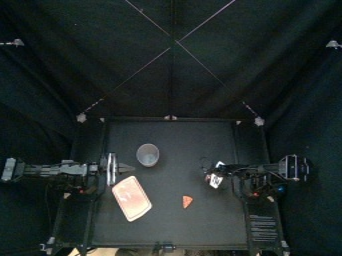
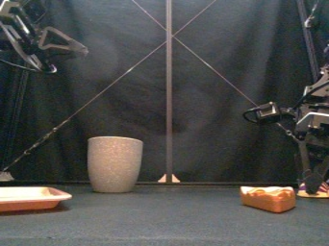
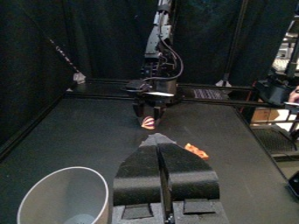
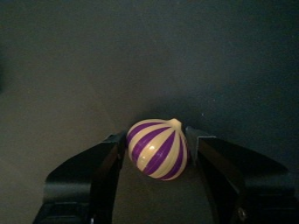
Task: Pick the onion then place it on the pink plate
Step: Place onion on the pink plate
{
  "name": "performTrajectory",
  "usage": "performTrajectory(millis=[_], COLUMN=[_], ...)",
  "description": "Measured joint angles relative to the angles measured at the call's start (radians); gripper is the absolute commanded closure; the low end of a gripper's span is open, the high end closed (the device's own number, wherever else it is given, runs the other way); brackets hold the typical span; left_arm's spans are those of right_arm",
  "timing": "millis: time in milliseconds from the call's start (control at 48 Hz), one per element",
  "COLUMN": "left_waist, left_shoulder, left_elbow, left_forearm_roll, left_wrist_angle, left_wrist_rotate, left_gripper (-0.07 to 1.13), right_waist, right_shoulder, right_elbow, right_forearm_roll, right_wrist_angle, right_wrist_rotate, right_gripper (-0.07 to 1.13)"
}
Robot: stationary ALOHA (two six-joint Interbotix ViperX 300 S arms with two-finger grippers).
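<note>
Black, the left gripper (image 3: 162,147) rests mid-left in the top view, jaws pressed together. The pink plate (image 1: 131,202) lies just right of it. Further right, the right gripper (image 4: 158,137) clasps the striped onion (image 4: 158,150); we judge the carry runs leftward.

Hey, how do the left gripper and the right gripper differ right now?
The right gripper is shut on the purple-and-white striped onion; the left gripper holds nothing. The left gripper's jaws meet, while the right gripper's are held apart by the onion. The left gripper hangs near the grey cup, the right gripper near a small orange toy. Only the left gripper is raised off the table.
</note>
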Motion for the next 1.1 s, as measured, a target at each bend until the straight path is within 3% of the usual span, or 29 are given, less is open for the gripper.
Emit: performTrajectory(millis=[333, 646, 854, 1104], left_waist=[0.000, 0.000, 0.002, 0.009], left_shoulder=[0.000, 0.000, 0.000, 0.000], left_elbow=[0.005, 0.008, 0.014, 0.017], left_forearm_roll=[-0.002, -0.002, -0.002, -0.002], left_wrist_angle=[0.000, 0.000, 0.000, 0.000], left_wrist_rotate=[0.000, 0.000, 0.000, -0.002], left_gripper=[0.93, 0.93, 0.93, 0.93], right_waist=[0.014, 0.057, 0.126, 0.224], right_shoulder=[-0.003, -0.084, -0.044, 0.143], right_elbow=[-0.023, -0.153, -0.288, -0.468], right_forearm_roll=[0.000, -0.012, -0.014, -0.015], right_wrist_angle=[0.023, 0.034, -0.057, -0.167], right_wrist_rotate=[0.003, 0.000, -0.005, -0.005], right_gripper=[0.33, 0.33, 0.33, 0.33])
